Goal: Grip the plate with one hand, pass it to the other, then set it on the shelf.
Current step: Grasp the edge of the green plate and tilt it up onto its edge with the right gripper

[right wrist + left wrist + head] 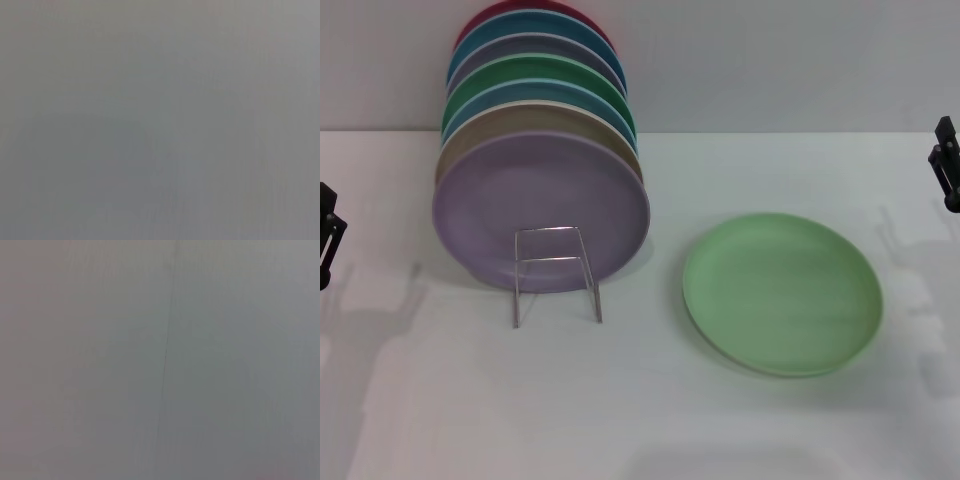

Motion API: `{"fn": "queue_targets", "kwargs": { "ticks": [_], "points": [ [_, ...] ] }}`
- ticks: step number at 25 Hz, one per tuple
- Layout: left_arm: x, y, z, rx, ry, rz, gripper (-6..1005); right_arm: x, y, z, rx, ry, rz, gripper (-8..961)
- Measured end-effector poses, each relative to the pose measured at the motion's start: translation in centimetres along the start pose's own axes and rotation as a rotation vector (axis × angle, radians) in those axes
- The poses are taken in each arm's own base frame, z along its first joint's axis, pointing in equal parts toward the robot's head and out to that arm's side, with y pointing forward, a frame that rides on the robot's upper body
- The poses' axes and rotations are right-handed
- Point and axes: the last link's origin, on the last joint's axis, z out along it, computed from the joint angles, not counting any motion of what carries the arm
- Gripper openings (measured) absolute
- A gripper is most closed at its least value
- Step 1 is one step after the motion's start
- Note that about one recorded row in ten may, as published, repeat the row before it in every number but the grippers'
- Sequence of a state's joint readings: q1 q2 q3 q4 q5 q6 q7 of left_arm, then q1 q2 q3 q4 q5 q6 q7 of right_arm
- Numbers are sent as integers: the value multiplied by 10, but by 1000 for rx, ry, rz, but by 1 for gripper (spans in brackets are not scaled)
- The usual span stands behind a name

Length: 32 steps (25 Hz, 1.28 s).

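Only small parts of the robot show: the left gripper (pixel 328 232) and right gripper (pixel 946 165), both black, angular, jointed pieces.

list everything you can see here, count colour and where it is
plate: 1, light mint green, lying flat on the table, on the robot's right of the rack
stacked plates: about seven standing on edge in a row, front one lilac, then tan, blue, green, grey-purple, blue, red at the back; on the left half of the table
shelf: 1, thin silver wire, its front loop standing before the lilac plate
table: 1, white, across the whole head view
left gripper: 1, black, at the left edge of the head view, clear of everything
right gripper: 1, black, at the right edge, clear of the plate
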<state>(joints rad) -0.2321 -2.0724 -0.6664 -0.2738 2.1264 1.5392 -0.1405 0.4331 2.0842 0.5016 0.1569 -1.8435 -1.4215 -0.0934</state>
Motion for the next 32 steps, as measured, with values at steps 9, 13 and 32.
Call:
{"fn": "queue_targets", "kwargs": {
  "ticks": [9, 13, 32],
  "points": [
    [1, 0, 2, -4, 6, 6, 844, -1, -1, 0, 9, -5, -1, 704],
    [1, 0, 2, -6, 8, 6, 843, -1, -1, 0, 14, -4, -24, 704],
    [1, 0, -1, -10, 5, 12, 836, -21, 57, 53, 88, 209, -74, 702]
  ]
}}
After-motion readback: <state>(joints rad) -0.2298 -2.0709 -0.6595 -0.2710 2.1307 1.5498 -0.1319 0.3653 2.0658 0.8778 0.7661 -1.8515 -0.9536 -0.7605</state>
